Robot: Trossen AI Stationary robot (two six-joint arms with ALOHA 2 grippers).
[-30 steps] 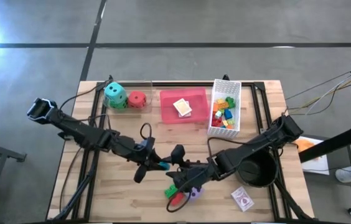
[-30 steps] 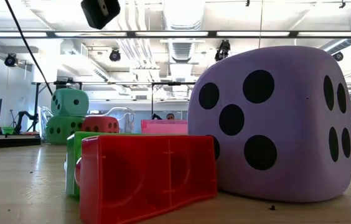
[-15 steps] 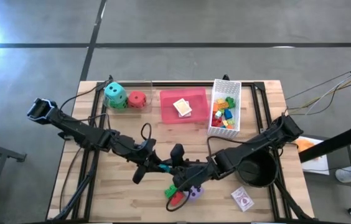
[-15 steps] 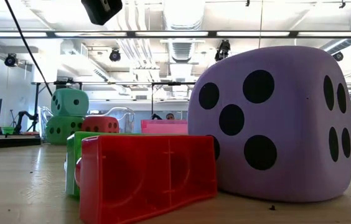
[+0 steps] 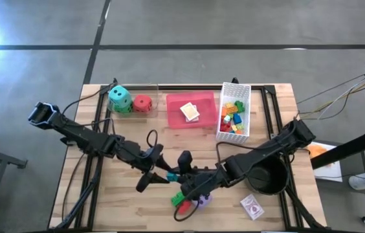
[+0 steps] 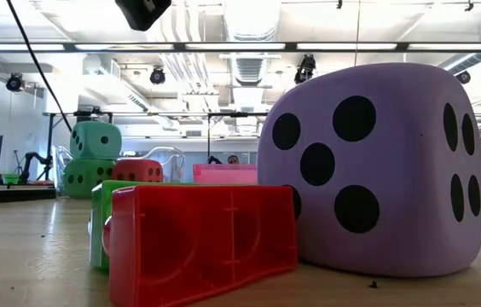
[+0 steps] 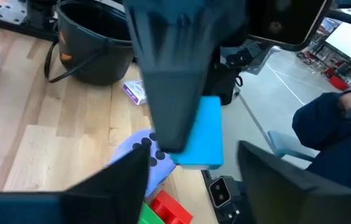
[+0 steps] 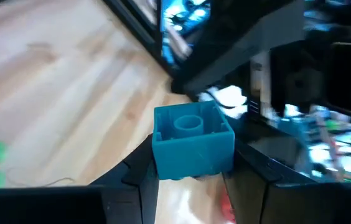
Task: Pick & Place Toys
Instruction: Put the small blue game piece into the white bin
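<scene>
The blue brick is clamped between the fingers of the right gripper, above the table. It is gripped by its two side faces, hollow side upward, and looks level. The left gripper stands just opposite, nose to nose with the right one; its fingers are spread apart, with the blue brick in the gap just ahead of them and seemingly free of both. A hand-over from left to right is judged to be in hand.

To do it well, the left gripper should be drawn straight back along its own axis, with the fingers kept wide, so that the blue brick is not clipped or twisted in the right grip. The right gripper should be held steady until the gap is clear.

Just below both grippers lie the purple die and a red brick; these should not be brushed. Farther beyond the right gripper, the basket of bricks stands well apart.
</scene>
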